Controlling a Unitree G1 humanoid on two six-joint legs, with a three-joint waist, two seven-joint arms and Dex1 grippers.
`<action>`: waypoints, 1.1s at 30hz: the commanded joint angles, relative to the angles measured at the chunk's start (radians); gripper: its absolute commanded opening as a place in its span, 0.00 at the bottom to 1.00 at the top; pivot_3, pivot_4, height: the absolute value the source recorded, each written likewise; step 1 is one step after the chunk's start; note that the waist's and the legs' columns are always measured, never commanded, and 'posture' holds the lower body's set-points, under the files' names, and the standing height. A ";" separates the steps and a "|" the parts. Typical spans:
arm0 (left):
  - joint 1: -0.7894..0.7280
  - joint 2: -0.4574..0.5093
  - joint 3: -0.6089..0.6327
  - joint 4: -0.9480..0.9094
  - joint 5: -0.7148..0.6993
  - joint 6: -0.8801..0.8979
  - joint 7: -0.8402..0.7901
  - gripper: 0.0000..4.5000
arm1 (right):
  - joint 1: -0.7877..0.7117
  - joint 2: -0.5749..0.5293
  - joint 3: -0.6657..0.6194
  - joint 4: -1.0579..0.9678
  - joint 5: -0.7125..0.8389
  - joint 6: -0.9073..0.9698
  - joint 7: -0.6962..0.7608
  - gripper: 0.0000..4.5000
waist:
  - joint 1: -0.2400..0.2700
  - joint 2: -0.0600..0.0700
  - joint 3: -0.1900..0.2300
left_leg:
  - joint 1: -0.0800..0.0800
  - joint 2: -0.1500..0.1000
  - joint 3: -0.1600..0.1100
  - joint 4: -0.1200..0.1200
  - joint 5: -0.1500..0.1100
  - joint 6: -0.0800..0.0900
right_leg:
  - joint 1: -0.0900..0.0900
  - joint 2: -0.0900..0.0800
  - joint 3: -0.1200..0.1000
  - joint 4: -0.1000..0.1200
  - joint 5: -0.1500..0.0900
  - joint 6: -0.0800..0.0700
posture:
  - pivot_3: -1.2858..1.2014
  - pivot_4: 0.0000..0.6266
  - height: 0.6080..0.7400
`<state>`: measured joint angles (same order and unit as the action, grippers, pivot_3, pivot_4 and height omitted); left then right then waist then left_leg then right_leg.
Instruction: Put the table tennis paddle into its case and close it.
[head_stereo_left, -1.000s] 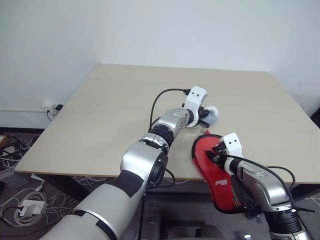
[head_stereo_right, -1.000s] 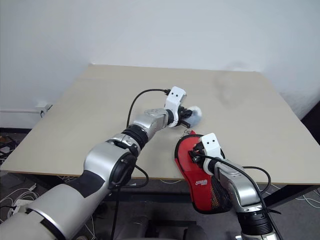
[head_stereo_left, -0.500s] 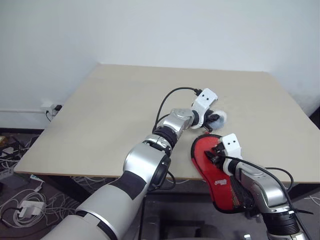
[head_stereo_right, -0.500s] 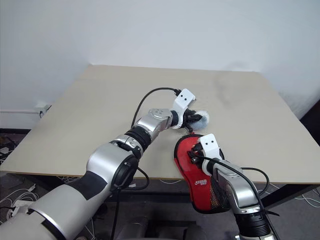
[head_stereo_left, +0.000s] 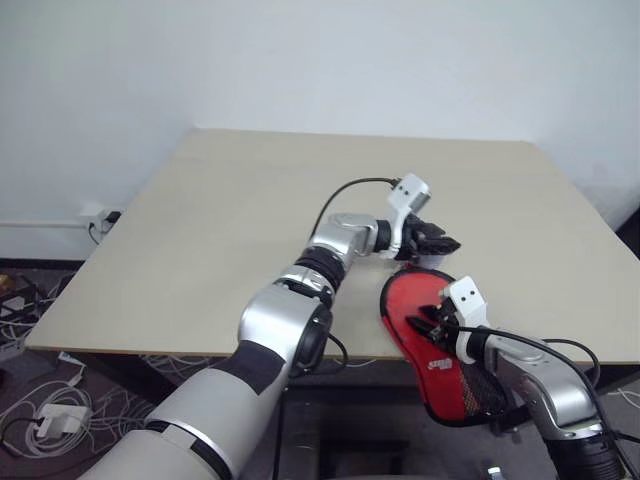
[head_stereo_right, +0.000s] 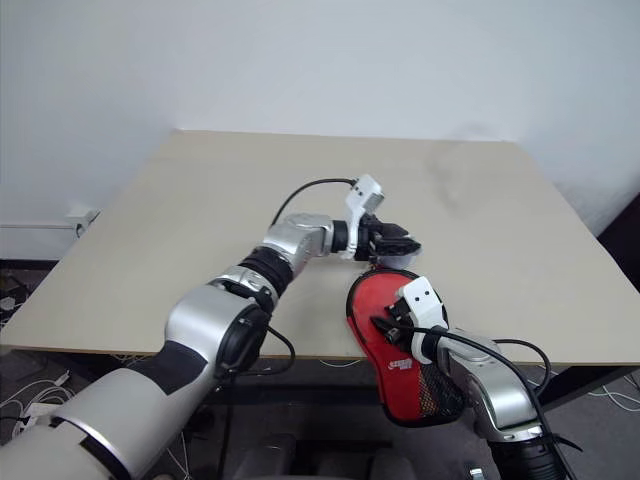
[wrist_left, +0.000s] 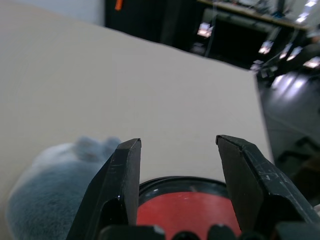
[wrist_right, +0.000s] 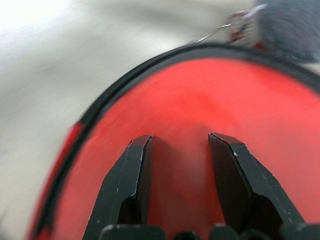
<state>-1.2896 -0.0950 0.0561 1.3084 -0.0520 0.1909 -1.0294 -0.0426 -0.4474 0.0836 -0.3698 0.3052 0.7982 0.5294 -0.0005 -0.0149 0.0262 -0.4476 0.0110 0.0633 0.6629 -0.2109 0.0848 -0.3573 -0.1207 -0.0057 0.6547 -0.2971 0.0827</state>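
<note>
Closing step, by the look of it: red case (head_stereo_left: 432, 345) low and right of middle, hanging over the tabletop (head_stereo_left: 250, 215) edge. Left pincer (head_stereo_left: 440, 243) apart and empty just above it; right pincer (head_stereo_left: 425, 322) apart over the red cloth, gripping nothing. Next, probably find the zipper pull and drag it round.

Grey fluffy thing (wrist_left: 55, 185) blurred; case (head_stereo_left: 425, 340) handle end behind arm.

Both eye views look down and forward from above the near edge of the table (head_stereo_left: 230, 210). Each wrist view sits close behind its own fingers, and all views share the case (head_stereo_right: 385, 330).
</note>
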 joint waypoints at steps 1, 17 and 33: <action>0.008 0.070 0.012 -0.086 -0.031 0.029 -0.097 0.55 | -0.023 -0.027 -0.081 -0.002 0.042 0.008 0.021 0.42 | 0.000 0.001 0.000 | 0.000 0.000 0.000 0.000 0.000 0.000 | 0.000 0.000 0.000 0.000 0.000 0.000 | 0.52 0.00 0.81; 0.533 0.221 -0.235 -0.870 -0.056 0.259 -0.242 0.55 | -0.330 0.062 -0.212 0.235 0.006 -0.044 -0.176 0.42 | 0.008 0.004 0.001 | -0.003 0.001 0.001 0.002 0.004 -0.004 | -0.001 -0.001 0.001 0.001 0.000 0.000 | 0.52 0.00 0.81; 0.629 0.071 -0.415 -0.866 0.008 0.211 0.035 0.56 | -0.588 0.175 -0.182 0.715 -0.089 -0.201 -0.283 1.00 | 0.002 0.012 0.001 | -0.002 -0.001 0.004 0.002 0.004 -0.003 | 0.000 0.000 0.003 0.002 0.000 0.000 | 0.52 0.00 0.81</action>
<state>-0.6550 -0.0084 -0.3470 0.4470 -0.0497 0.4239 -1.0196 -0.5926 -0.2701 -0.0950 0.3177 0.2322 0.6342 0.2596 0.0019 -0.0031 0.0268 -0.4499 0.0098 0.0673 0.6645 -0.2070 0.0817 -0.3577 -0.1209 -0.0027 0.6570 -0.2970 0.0825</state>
